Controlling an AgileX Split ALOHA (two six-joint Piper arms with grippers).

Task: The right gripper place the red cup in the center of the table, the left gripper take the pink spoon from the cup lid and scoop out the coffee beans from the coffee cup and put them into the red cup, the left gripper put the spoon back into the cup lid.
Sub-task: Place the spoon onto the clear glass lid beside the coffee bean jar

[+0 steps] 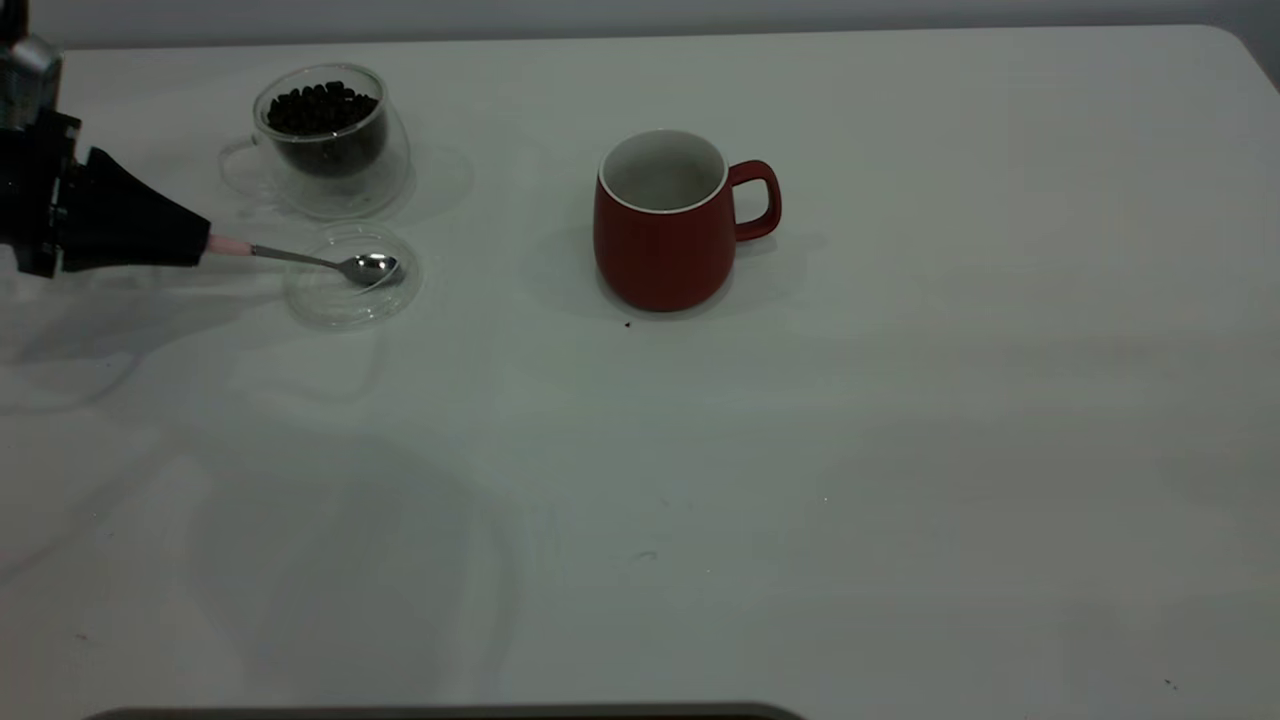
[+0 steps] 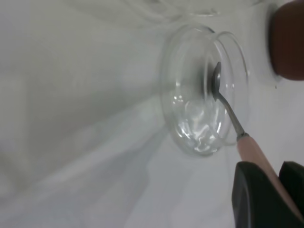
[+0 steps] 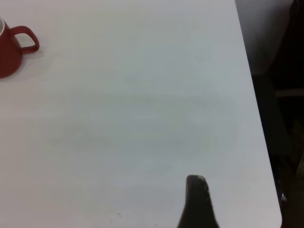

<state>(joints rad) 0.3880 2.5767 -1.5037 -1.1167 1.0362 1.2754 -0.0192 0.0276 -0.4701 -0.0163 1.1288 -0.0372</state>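
Left gripper [image 1: 200, 247]: closed on the pale pink handle of the pink spoon [image 1: 330, 262], a small silver-bowled teaspoon.

Just ahead: spoon bowl resting in the cup lid [image 1: 345, 300], a flat clear glass disc.

Beyond, to one side: clear glass coffee cup [image 1: 325, 140], full of dark coffee beans [image 1: 320, 108].

Farther: rounded dark red cup [image 1: 662, 225], mid-table [image 1: 900, 450], apparently empty.

Status: cup placed; whether scooping is pending or done cannot be told.

Right gripper [image 3: 197, 199]: away from the work; finger state cannot be told.

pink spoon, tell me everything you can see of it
The spoon is a small teaspoon with a shiny metal bowl and thin neck and a pale pink handle. It lies nearly level, bowl resting in the clear lid on the table. The left gripper is shut on the handle's end.
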